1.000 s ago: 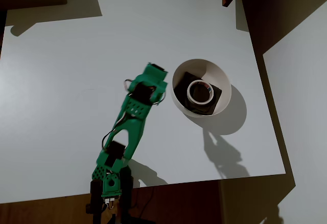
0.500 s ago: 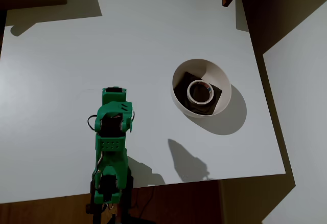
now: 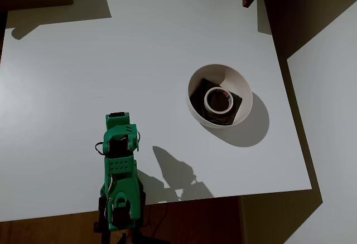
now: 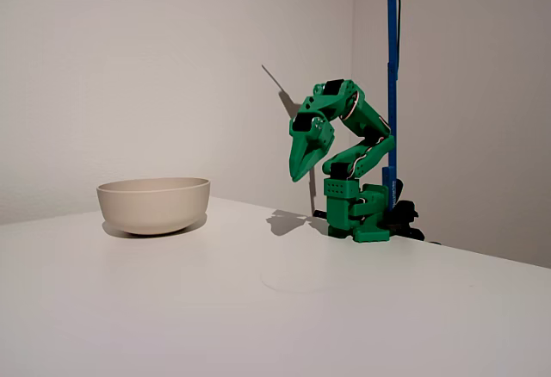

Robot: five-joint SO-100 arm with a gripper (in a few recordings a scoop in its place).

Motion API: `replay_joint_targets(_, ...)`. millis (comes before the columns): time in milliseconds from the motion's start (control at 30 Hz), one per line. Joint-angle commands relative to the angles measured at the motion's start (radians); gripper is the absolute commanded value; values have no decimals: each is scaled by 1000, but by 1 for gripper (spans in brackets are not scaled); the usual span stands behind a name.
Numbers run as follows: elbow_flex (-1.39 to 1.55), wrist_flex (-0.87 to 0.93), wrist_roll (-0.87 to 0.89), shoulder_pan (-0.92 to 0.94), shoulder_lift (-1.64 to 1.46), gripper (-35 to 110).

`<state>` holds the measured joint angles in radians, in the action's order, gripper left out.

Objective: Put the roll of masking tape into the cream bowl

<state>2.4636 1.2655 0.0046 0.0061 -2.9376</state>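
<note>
Roll of masking tape (image 3: 218,99) lay flat inside cream bowl (image 3: 237,85), on dark square at bottom. Bowl stood on table (image 3: 167,43), up-right of fingers (image 4: 298,173) in overhead view, well apart. Arm folded over base; fingers pointed down, seemingly together, holding nothing. Bowl wall hid tape in fixed view.

Hidden in the fixed view behind the wall of the cream bowl (image 4: 153,204): the roll of masking tape (image 3: 218,99) and the dark square patch (image 3: 215,106) beneath it. Too small overhead to read: reddish print on the tape's core. Covered from above by the folded green arm (image 3: 119,166): the gripper (image 4: 300,167), jaw gap unclear. Cut off at 12 o'clock in the fixed view: the blue pole (image 4: 392,76). Cropped at 6 o'clock overhead: the arm's base.
</note>
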Motion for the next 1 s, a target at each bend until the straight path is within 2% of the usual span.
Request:
replay_joint_targets(0, 87, -35, -6, -31, -80, -8)
replay_joint_targets(167, 227, -52, -18, -49, -181, -8)
replay_joint_targets(600, 410, 41, -20, -81, -451, -8)
replay_joint_targets(967, 460, 69, 9, -57, -453, -8)
